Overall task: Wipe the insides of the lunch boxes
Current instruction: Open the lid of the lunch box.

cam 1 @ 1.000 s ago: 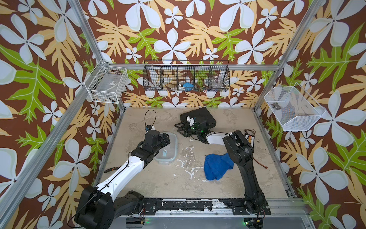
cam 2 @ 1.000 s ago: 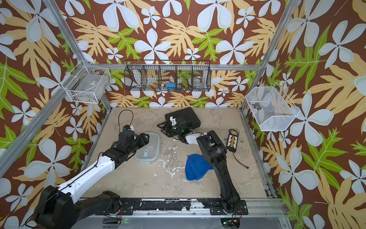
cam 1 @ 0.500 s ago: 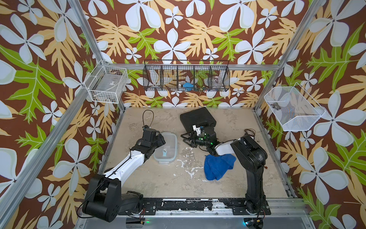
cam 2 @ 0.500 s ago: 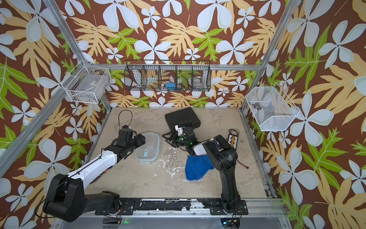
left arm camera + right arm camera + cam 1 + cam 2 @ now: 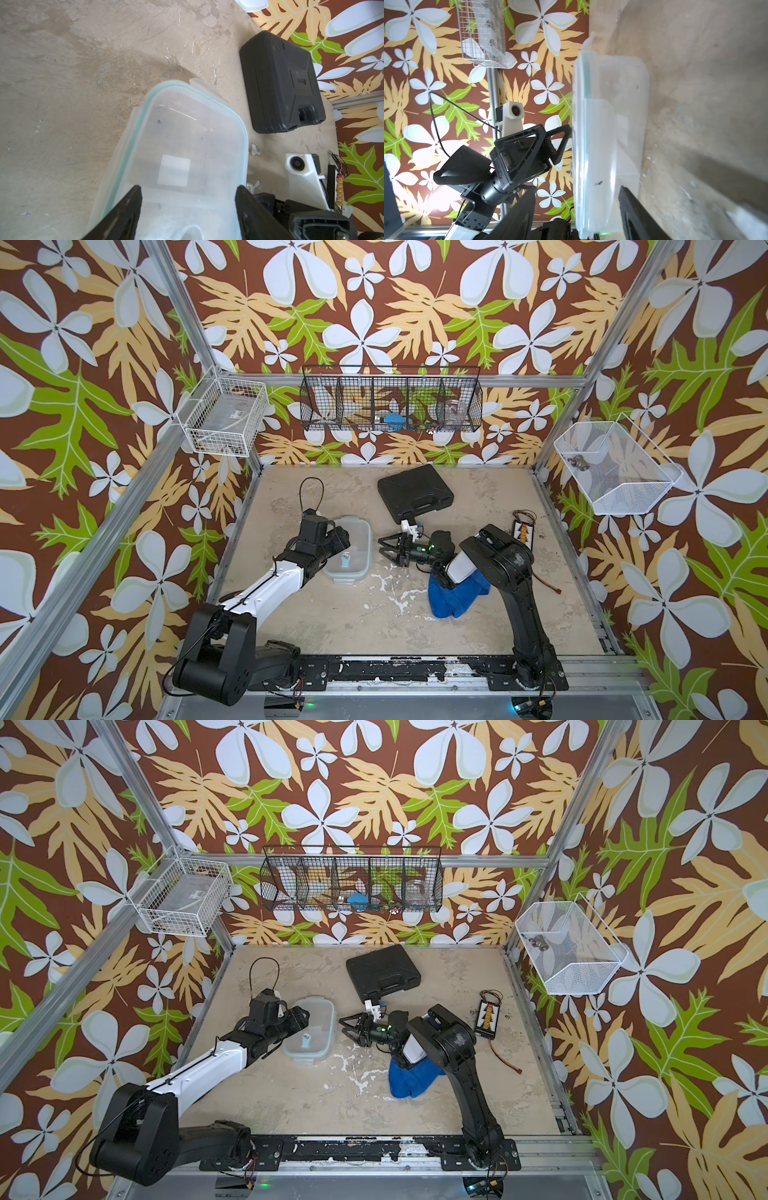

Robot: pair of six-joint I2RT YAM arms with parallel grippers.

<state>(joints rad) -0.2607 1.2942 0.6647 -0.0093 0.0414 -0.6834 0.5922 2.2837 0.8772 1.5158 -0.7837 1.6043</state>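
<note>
Lunch box [image 5: 353, 547] sits left of centre on the table [image 5: 332, 626], lid [image 5: 176, 135] on. The left gripper [image 5: 188, 191] hangs over it with jaws apart, straddling the lid. The right gripper [image 5: 384, 549] is just beside its wall, also spread and holding nothing. The thin clear plastic is probably light, slightly flexible and slick, so the lid's edges look the safest hold. Inside it looks empty bar dark specks. The cloth [image 5: 453, 601] lies under the right arm.
</note>
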